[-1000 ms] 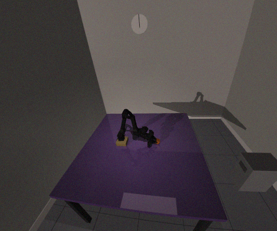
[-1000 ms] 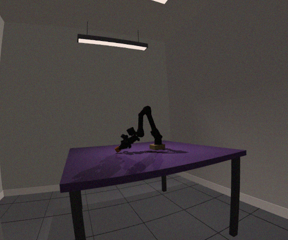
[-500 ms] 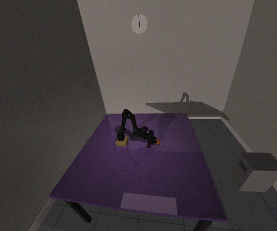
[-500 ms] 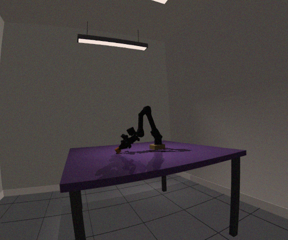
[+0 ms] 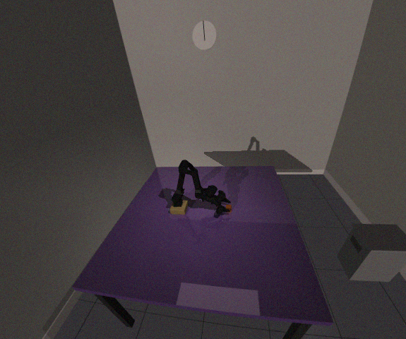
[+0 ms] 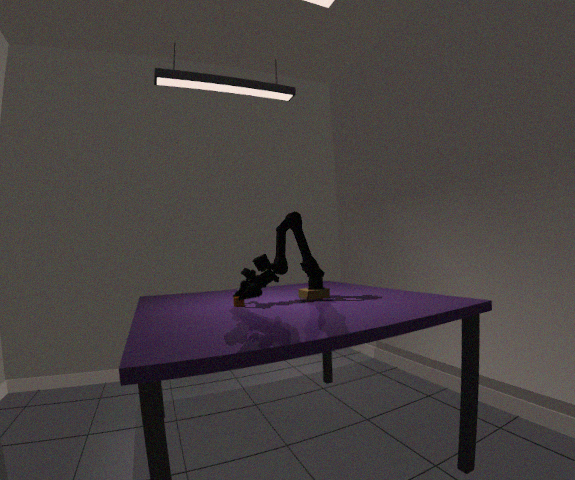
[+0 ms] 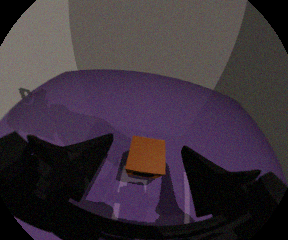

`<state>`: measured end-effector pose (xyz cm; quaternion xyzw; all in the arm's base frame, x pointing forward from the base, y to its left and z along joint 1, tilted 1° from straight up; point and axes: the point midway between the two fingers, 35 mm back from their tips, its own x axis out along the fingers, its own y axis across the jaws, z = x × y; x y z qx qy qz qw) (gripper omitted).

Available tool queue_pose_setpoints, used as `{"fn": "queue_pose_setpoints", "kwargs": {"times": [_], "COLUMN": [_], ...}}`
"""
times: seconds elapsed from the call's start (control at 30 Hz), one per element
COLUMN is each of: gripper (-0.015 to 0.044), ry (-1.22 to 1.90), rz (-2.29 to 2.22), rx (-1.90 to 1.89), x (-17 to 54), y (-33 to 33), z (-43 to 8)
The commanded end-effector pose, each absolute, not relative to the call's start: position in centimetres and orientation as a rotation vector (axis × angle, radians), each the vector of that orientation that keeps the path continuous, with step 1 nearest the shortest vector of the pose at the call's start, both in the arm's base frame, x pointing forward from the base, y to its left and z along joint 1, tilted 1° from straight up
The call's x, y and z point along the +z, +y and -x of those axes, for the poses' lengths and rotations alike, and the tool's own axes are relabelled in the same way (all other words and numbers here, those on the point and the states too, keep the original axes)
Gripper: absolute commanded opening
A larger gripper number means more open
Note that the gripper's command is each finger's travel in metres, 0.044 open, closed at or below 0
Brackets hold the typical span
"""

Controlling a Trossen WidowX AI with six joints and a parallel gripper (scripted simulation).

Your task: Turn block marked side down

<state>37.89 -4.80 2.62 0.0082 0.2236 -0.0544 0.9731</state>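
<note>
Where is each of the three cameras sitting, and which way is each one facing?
Top: high above the table's near edge, looking down toward the far wall; whole arm shows.
Exterior: low beside the table, looking across it; arm in profile, hand at the orange block.
Wrist: on the arm, looking forward between the spread open fingers at the block.
All three views share the block and the purple table.
</note>
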Motion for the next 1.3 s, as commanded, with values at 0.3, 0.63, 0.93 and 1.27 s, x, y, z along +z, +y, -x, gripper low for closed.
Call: {"fn": "queue_pose_setpoints", "kwargs": {"times": [0.3,0.63,0.93,1.27], "gripper": [0.044,0.044,0.044,0.044], "ry": [0.451,0.451,0.585,0.971], "rz": [-0.015,-0.015,-0.025,-0.044], "rx": [-0.107,-0.107,-0.108,-0.103], "x": [2.6,2.6,3.1,9.0], "y": [-4.8,-4.8,-4.9,-4.5], "z": [-37.9,-37.9,-39.0,-36.2]}}
